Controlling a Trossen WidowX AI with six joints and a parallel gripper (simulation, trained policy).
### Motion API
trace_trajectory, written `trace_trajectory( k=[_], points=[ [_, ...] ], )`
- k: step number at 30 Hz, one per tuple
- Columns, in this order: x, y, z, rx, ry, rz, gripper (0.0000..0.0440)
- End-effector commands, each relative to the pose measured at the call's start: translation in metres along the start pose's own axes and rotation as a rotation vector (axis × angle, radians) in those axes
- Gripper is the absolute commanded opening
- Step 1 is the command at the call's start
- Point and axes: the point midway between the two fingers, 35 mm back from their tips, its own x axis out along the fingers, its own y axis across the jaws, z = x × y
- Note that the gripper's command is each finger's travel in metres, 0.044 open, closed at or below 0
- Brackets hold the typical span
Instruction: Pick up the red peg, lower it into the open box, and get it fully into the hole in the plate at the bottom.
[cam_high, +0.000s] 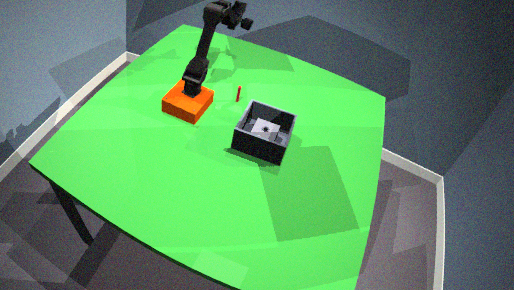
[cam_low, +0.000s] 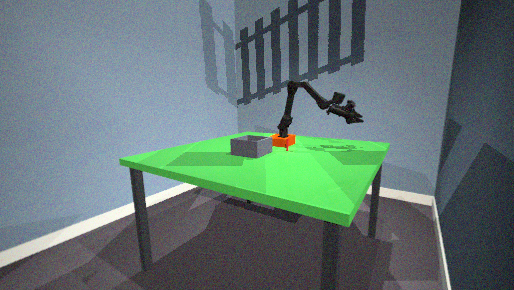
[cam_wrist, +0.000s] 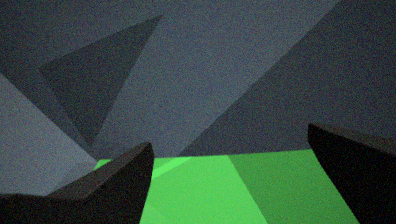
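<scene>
The red peg (cam_high: 238, 94) (cam_low: 287, 145) stands upright on the green table (cam_high: 150, 175) (cam_low: 280, 175), outside the box and near the orange base. The open grey box (cam_high: 258, 147) (cam_low: 249, 148) stands on the table close to the peg. A light plate (cam_high: 256, 128) with a dark hole (cam_high: 265, 129) lies at its bottom in the top view; the box walls hide it in the exterior view. My gripper (cam_low: 361, 120) (cam_wrist: 230, 141) is open and empty, high above the table and well away from the peg and box. Neither shows in the wrist view.
The orange base block (cam_high: 186, 103) (cam_low: 283, 140) carries the black arm (cam_high: 204, 45) (cam_low: 288, 107). The box's raised walls stand all around the plate. The wrist view shows the table's edge and a dark wall (cam_wrist: 210, 65) beyond it.
</scene>
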Motion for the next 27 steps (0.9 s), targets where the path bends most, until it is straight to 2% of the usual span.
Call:
trace_trajectory(
  k=[1,3,15,27],
  points=[
    [-0.003,-0.004,0.003,0.013,0.004,-0.016,0.0415],
    [-0.01,-0.014,0.008,0.047,0.012,-0.051,0.044],
    [-0.068,-0.084,0.026,0.384,0.066,-0.292,0.044],
    [-0.139,-0.138,0.017,0.726,0.104,-0.533,0.044]
  ],
)
